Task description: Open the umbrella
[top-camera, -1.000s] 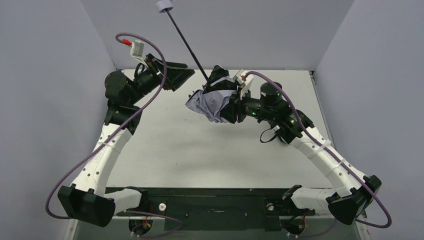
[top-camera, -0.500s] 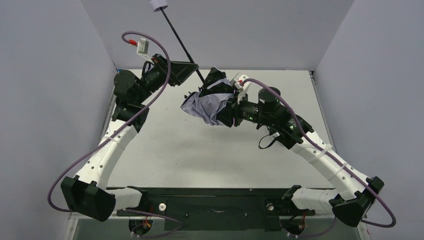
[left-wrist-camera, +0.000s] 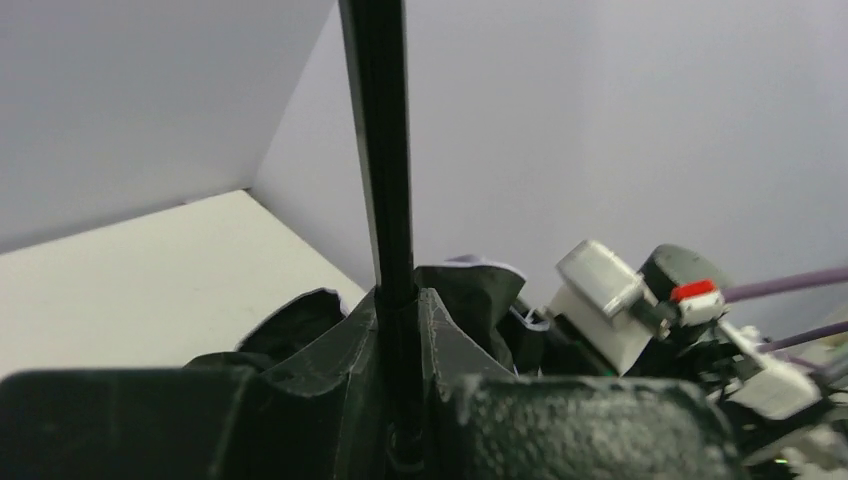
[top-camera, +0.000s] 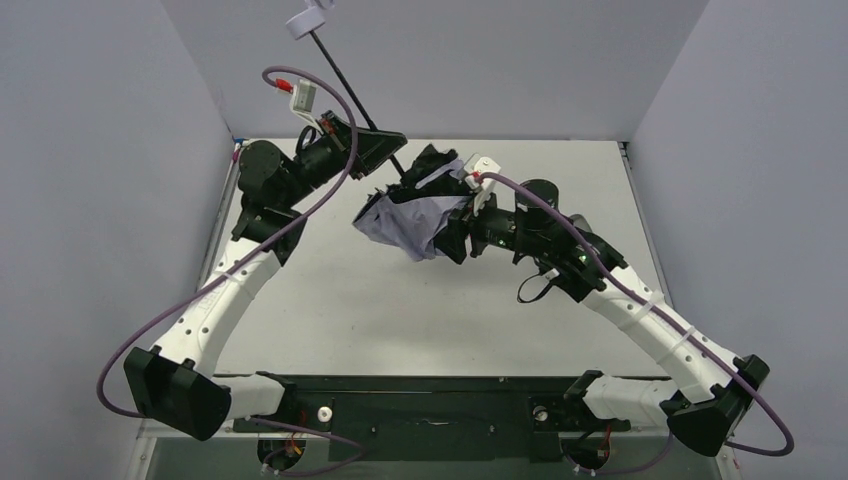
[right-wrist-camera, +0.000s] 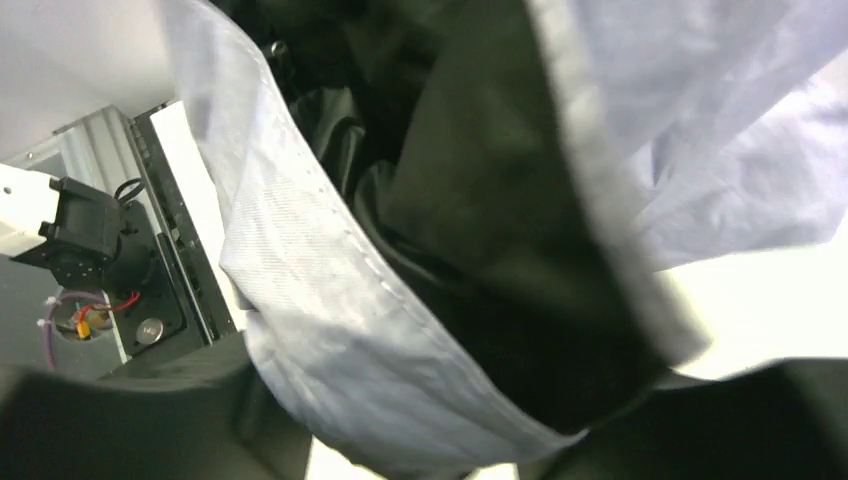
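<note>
Umbrella point(top-camera: 398, 222) hangs over the desk's point(top-camera: 400, 320) far side, left end effector point(top-camera: 388, 146) clamped on its shaft point(top-camera: 345, 78), probably bracing it for opening, while the right end effector point(top-camera: 452, 224) sits buried in canopy point(right-wrist-camera: 330, 300), grip impossible to tell.

Filled almost edge to edge by umbrella point(right-wrist-camera: 330, 330) fabric. Pale lavender band from 11 o'clock down to 6, creased and stitched; black lining point(right-wrist-camera: 480, 220) at centre; more lavender folds at 2 o'clock, blurred. Beyond the cloth at 3 to 4 o'clock, bright white table point(right-wrist-camera: 770, 300). At 9 o'clock, black rail point(right-wrist-camera: 165, 250), a black-and-white motor point(right-wrist-camera: 70, 235), red wires point(right-wrist-camera: 85, 320) just below. Dark fingers point(right-wrist-camera: 120, 425) of right gripper point(right-wrist-camera: 410, 445) at 7 and 5 o'clock, apart, cloth between; hard to tell whether pinched.
</note>
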